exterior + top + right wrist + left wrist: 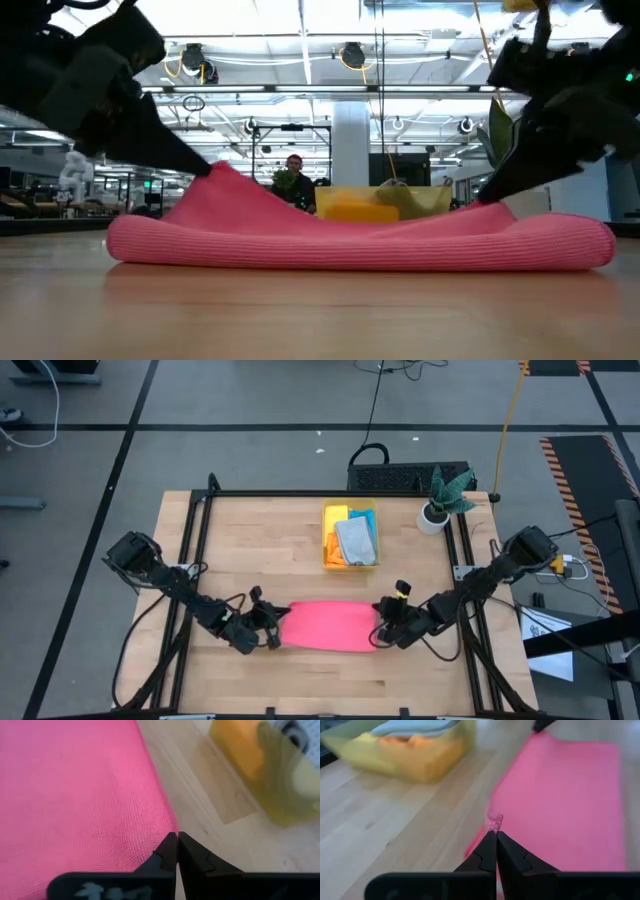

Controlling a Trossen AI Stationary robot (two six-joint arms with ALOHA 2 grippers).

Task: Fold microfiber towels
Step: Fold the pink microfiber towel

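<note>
While both arms reach in over the table, the scene reads like this, view by view:

High view: the pink towel (327,625) lies as a wide band near the table's front edge; the left gripper (272,628) sits at its left end, the right gripper (382,626) at its right end; grey, blue, orange and yellow towels rest in the yellow bin (329,537) farther back, beside the plant (445,497)

Low view: the pink towel's left end is lifted into a peak; its right end also rises under the other arm; the middle sags onto the wood

Left wrist view: fingers clenched, pinching a small tuft of the towel's edge

Right wrist view: fingers clenched at the towel's border; whether cloth is caught between them I cannot tell

Risk: the left pinch looks shallow, so a pull could slip the tuft free; uneven lifting would likely skew the fold
</note>
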